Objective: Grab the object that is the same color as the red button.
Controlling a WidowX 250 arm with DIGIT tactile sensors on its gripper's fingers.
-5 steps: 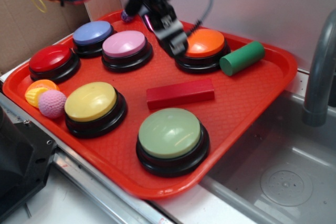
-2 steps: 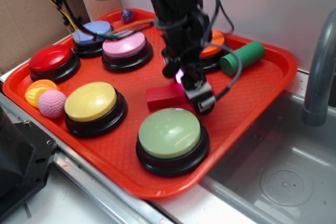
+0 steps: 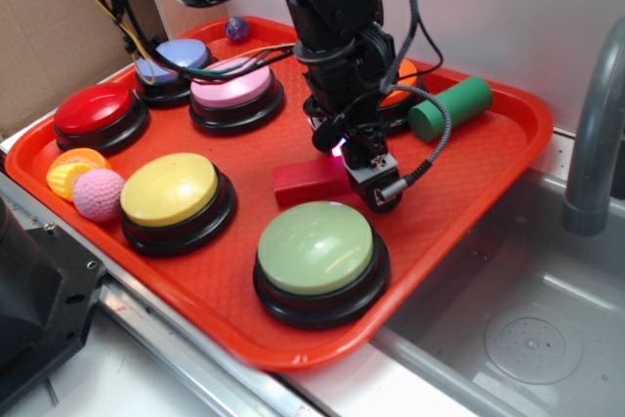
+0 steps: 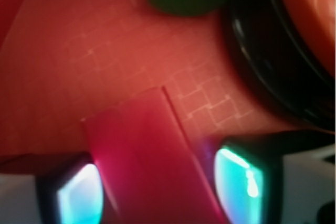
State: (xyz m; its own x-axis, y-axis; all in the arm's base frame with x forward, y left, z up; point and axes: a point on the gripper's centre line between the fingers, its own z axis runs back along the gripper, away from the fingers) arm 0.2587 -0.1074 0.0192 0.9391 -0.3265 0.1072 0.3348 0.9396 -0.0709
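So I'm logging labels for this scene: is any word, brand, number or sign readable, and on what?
None. The buttons, including the red button, the red block between the pincer fingers, the green cylinder and the red tray show plain, unmarked surfaces.

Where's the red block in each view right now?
Exterior: red block lies mid-tray, its right end hidden under the gripper.
Wrist: block runs from bottom centre up, between the two fingers.
Shared landmark: orange button, behind the arm outside, top right at the wrist.
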